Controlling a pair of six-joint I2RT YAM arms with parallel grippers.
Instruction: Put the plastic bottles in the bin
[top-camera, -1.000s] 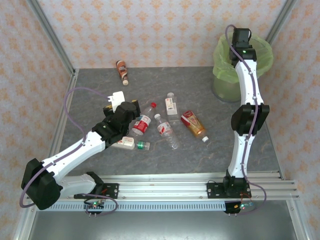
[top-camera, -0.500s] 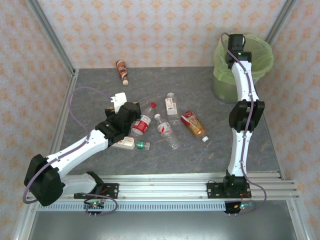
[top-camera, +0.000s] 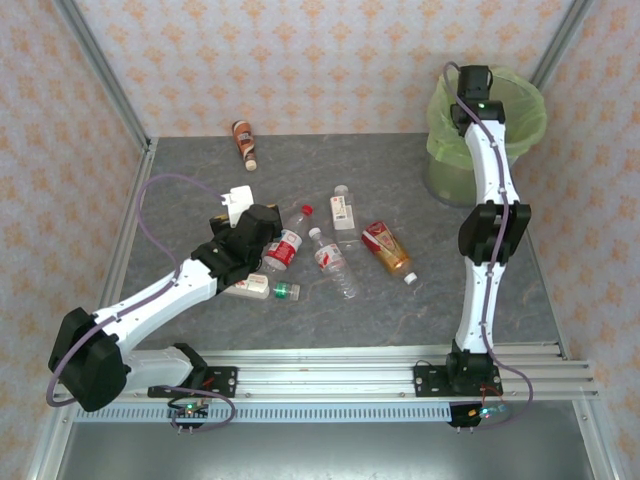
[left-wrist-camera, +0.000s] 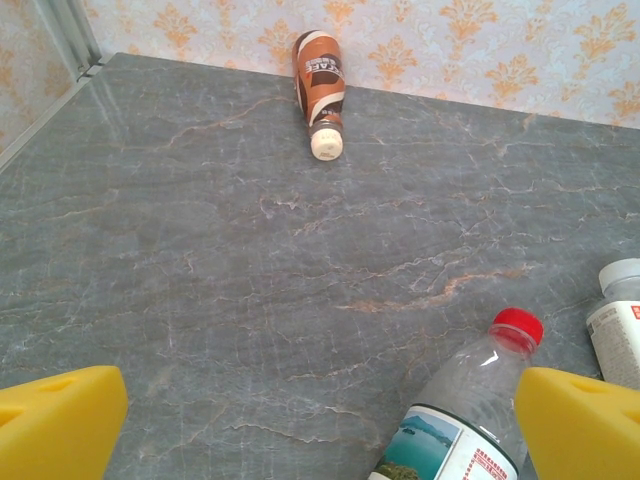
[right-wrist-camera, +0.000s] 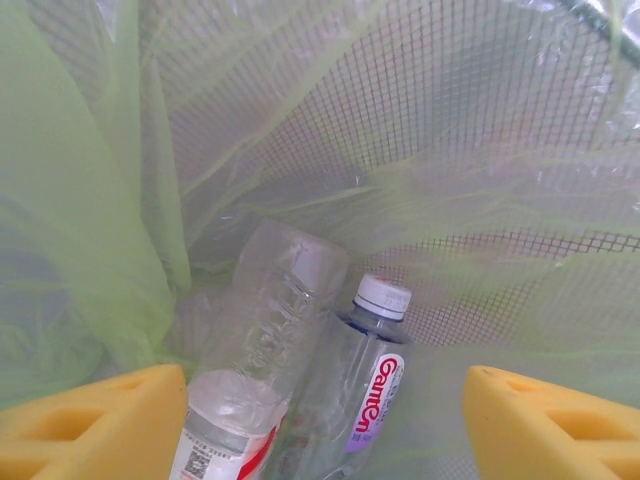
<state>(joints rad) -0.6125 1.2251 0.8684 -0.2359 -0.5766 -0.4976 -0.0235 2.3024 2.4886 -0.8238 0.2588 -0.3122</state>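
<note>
Presently, the right end effector (right-wrist-camera: 325, 405) is held over the mouth of the bin (right-wrist-camera: 420, 120), its yellow pads (right-wrist-camera: 100, 420) spread wide apart with nothing gripped between them. Directly beneath it, at the bottom of the green liner (right-wrist-camera: 90, 200), a clear bottle (right-wrist-camera: 270, 330) and a white-capped bottle (right-wrist-camera: 365, 385) with red lettering are seen lying side by side, touching. The left end effector (left-wrist-camera: 320, 425) is likewise released and empty, poised well above the tabletop (left-wrist-camera: 200, 250). A red-capped bottle (left-wrist-camera: 470, 395) is found lying just inside its right pad, with its cap pointed away. A labelled bottle (left-wrist-camera: 620, 330) is seen just beyond that pad, and a brown bottle (left-wrist-camera: 320, 75) lies well ahead, near the far wall.
</note>
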